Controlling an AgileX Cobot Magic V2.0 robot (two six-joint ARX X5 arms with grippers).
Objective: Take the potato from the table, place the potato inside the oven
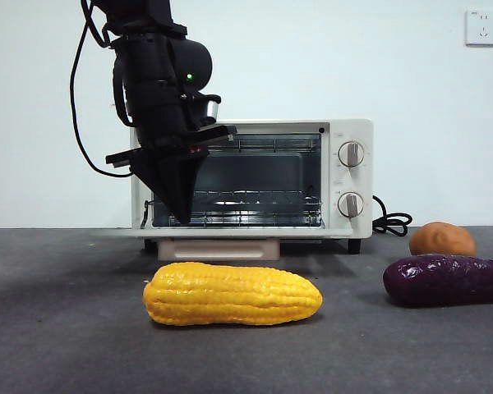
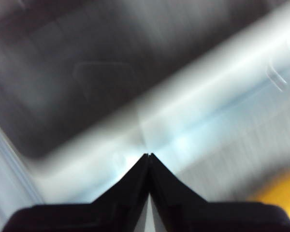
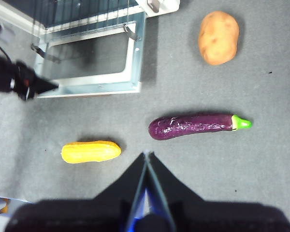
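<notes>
Corn cob (image 1: 232, 294): nearest us, lying on the table (image 1: 57, 345) in front of the oven (image 1: 255, 180).
Oven: door dropped flat.
Potato (image 1: 442, 239): right of the oven, behind the purple eggplant (image 1: 446, 280).
Left gripper (image 1: 179, 215): over the oven door, jaws together, empty.
Right gripper (image 3: 147, 155): high above, jaws together, empty.

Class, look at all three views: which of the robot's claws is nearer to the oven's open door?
The left claw. Its shut tips hang right over the lowered door of the oven. The right claw hovers high over the table, nearer the corn, away from the door.
</notes>
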